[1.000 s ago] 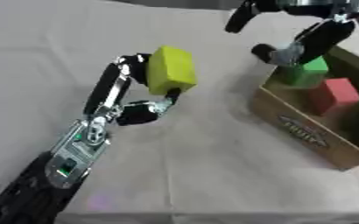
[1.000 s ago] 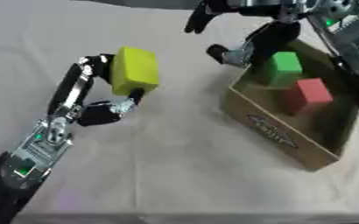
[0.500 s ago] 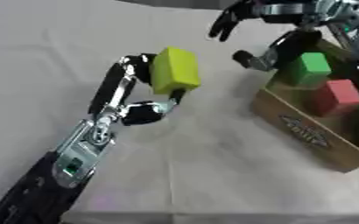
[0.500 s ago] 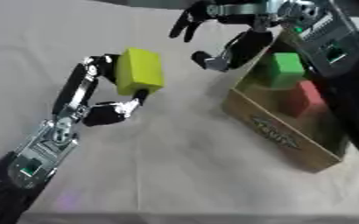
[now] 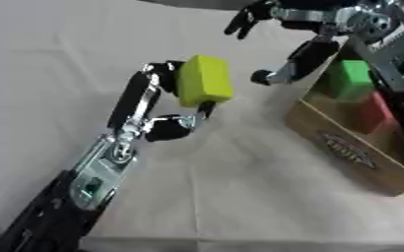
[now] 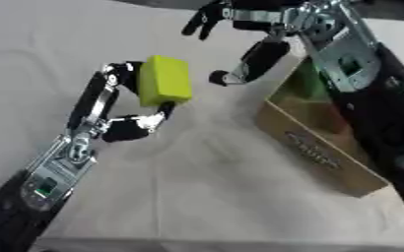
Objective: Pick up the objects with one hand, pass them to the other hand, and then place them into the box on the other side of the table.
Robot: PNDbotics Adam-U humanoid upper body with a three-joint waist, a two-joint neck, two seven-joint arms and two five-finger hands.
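The left robot hand (image 5: 158, 106) grips a yellow-green foam block (image 5: 204, 81) left of the brown cardboard box (image 5: 348, 147); the right robot hand (image 5: 287, 42) hangs spread open beside the block.

The left hand (image 5: 167, 106) was black with slim fingers joined by silver links, and silver showed at its thumb. Its forearm (image 5: 93, 172) was a flat silver plate with round screw heads and a small green mark, turning to black casing lower down. The right hand (image 5: 287, 34) was black too, with silver joints, behind a grey metal forearm (image 6: 343, 49) bearing a green spot.
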